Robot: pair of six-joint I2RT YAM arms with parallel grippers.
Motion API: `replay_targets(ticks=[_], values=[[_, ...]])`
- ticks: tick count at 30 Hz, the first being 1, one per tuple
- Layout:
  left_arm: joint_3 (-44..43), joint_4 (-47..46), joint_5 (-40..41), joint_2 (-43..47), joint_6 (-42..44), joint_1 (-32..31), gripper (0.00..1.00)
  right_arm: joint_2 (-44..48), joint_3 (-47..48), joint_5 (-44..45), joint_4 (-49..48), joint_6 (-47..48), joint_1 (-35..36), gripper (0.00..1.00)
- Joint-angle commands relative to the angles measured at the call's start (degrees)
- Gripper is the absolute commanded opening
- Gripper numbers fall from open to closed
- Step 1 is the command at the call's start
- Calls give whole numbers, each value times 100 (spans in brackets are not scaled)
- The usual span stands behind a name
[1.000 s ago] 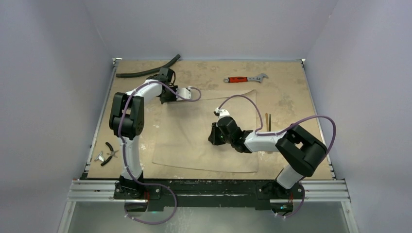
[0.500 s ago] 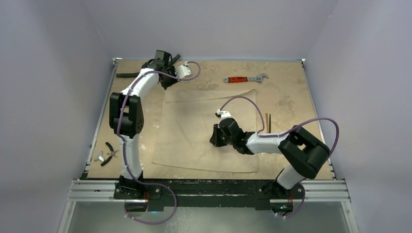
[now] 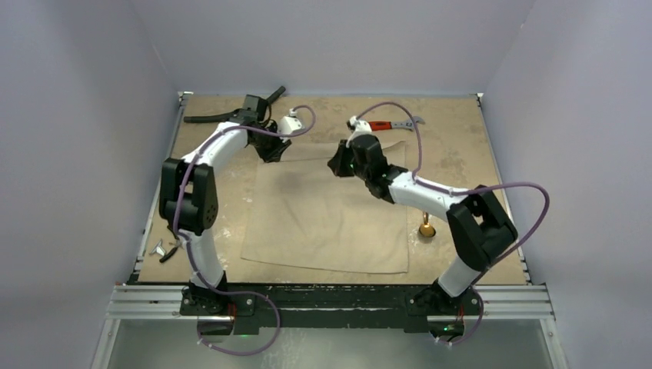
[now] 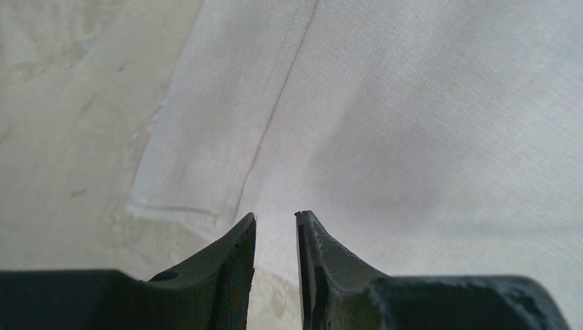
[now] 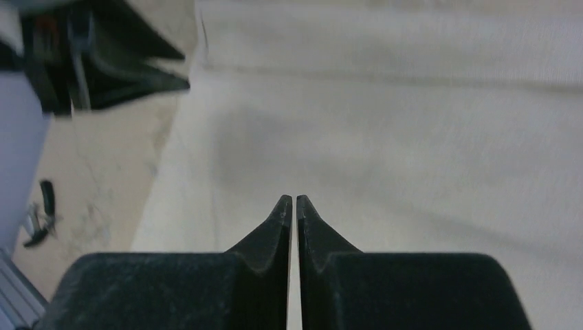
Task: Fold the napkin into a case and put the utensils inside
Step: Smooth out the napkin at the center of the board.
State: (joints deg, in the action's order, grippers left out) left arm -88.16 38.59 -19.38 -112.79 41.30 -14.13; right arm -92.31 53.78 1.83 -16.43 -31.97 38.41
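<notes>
— Where did we find the napkin (image 3: 323,223)?
— Spread flat on the sandy tabletop (image 3: 469,146), and we placed everything else from it. Off to the left of the napkin's near left corner we saw pliers (image 3: 164,250), partly behind the left arm.
— And the cutlery?
— We made out a gold spoon (image 3: 425,229), bowl toward us, just off the napkin's right edge. Its handle ran under the right arm, so we could not tell whether more pieces lay there.
— The pincers?
— The right gripper (image 5: 294,201) hung over the napkin's far half, its tips pressed almost together with nothing between them. The left gripper (image 4: 275,218) stood at the napkin's far left corner with a narrow gap between its fingers, gripping nothing. Whether it touched the cloth we could not tell.
— Beyond the napkin?
— We saw a red-handled wrench (image 3: 384,124) past its far edge, partly behind the right wrist, and a black hose (image 3: 211,117) past its far left corner.
</notes>
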Motion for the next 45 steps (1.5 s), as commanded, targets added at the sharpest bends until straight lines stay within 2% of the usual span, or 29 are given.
replay_targets(ticks=[1, 5, 14, 18, 22, 35, 45], values=[[527, 578, -760, 960, 27, 190, 28, -914, 1138, -174, -82, 295, -71, 6], [1723, 194, -704, 1498, 275, 110, 28, -1902, 1755, -235, -340, 153, -54, 2], [3435, -859, -734, 2509, 900, -19, 26, -3352, 3242, -460, -485, -3, 263, 0], [3932, -1026, -173, 2587, 1368, -267, 27, -3801, 3668, -518, -474, -125, 345, 0], [4302, -1305, 322, 2651, 1618, -520, 27, -4101, 3973, -579, -441, -201, 351, 0], [4706, -1341, 832, 2666, 2016, -870, 26, -4875, 4791, -882, -302, -322, 404, 0], [5069, -811, 985, 2879, 2775, -996, 21, -5539, 5806, -604, -374, -333, 144, 0]])
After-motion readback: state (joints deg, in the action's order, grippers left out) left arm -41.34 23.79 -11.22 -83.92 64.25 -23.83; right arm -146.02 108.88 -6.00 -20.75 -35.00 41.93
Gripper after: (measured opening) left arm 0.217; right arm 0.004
